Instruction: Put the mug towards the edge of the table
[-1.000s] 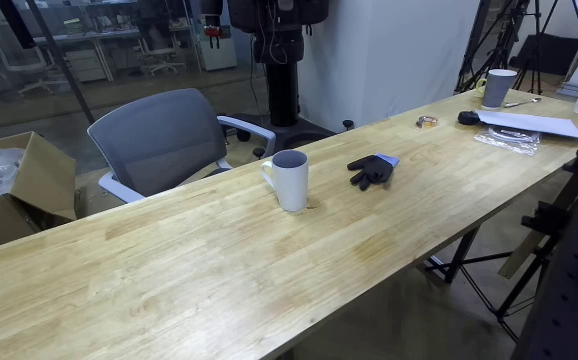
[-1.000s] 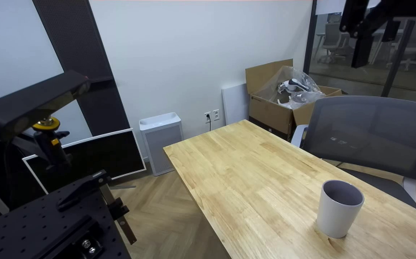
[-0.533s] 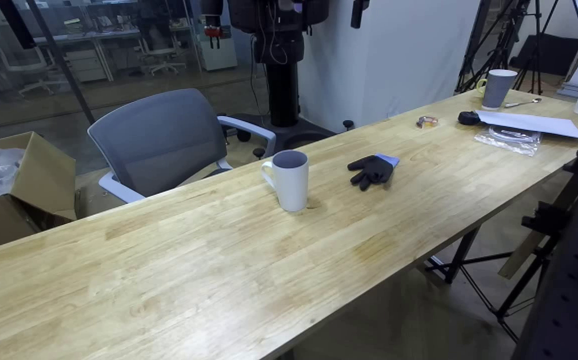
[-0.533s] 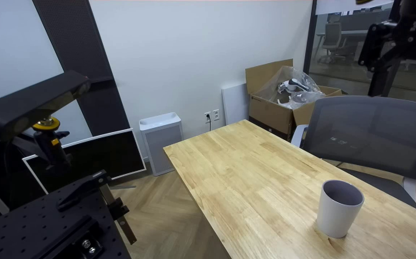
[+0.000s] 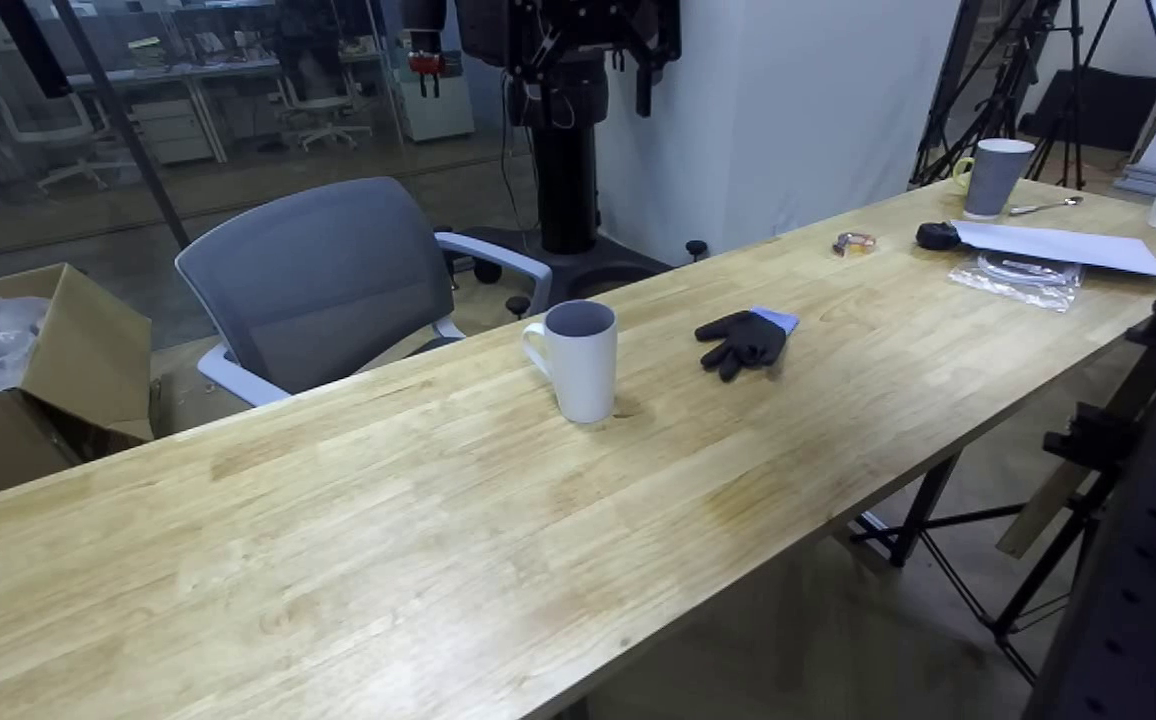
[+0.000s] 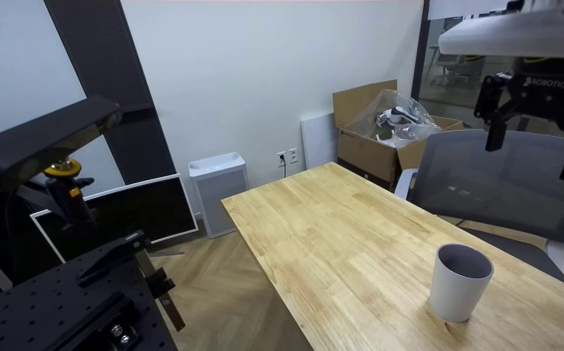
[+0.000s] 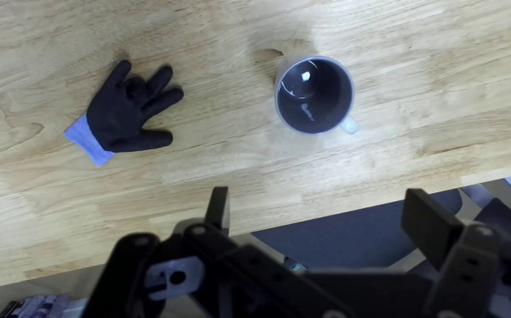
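The mug (image 5: pixel 586 368) is white, with a dark inside and a side handle. It stands upright on the light wood table (image 5: pixel 388 540). It also shows in an exterior view (image 6: pixel 459 290), where its handle is hidden, and in the wrist view (image 7: pixel 316 97), seen from above with the handle at lower right. My gripper (image 6: pixel 534 156) is open and empty, held above and apart from the mug, over the chair side. It is also at the top of an exterior view (image 5: pixel 586 88). In the wrist view the open fingers (image 7: pixel 318 198) lie over the table's long edge, below the mug.
A black glove (image 5: pixel 744 340) with a blue cuff lies beside the mug, also in the wrist view (image 7: pixel 125 115). A grey chair (image 5: pixel 328 280) stands against the table's long edge. A greyish cup (image 5: pixel 996 180), papers (image 5: pixel 1068 245) and a bagged cable (image 5: pixel 1023 275) lie farther along the table.
My gripper has come down into both exterior views, lower than before, with both fingers now visible and spread. The mug and the glove have not moved.
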Robot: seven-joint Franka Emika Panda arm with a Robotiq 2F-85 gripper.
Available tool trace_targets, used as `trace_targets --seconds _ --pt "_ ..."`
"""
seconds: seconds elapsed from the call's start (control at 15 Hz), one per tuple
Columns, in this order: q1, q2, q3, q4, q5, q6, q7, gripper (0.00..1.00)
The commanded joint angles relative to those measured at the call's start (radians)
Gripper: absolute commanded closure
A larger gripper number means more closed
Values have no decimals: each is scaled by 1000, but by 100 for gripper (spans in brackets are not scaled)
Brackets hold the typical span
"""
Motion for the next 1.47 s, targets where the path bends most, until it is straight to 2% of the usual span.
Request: trace_targets --seconds 0.0,0.4,0.47,1.13,1.4 --pt "37 79 -20 96 -22 -30 66 0" --pt "49 130 -25 154 -18 -55 68 0" --pt "41 104 -26 89 -9 -21 60 0" --pt "17 107 -66 -5 -14 48 46 0" --pt "9 117 -60 5 -8 36 26 0"
